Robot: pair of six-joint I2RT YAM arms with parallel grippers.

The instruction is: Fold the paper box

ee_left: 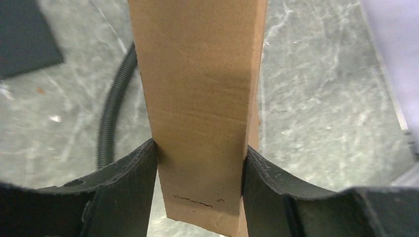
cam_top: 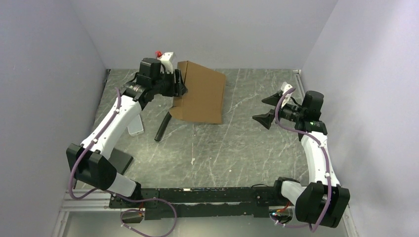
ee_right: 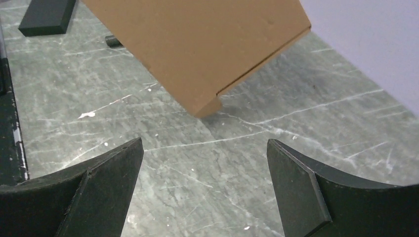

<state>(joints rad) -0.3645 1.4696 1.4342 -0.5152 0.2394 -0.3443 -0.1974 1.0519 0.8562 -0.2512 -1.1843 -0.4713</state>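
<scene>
The paper box is a closed, flat brown cardboard mailer, tilted up off the table at the back middle with its lower edge well above the surface. My left gripper is shut on its left side; in the left wrist view both fingers press the narrow cardboard side between them, the left gripper squeezing it. My right gripper hangs open to the right of the box, apart from it. In the right wrist view the right gripper holds nothing and the box's lower corner floats ahead of it.
A black corrugated hose lies under the box's left end, also seen as the hose in the left wrist view. A black flat block sits near the left arm's base. Grey walls close in on three sides.
</scene>
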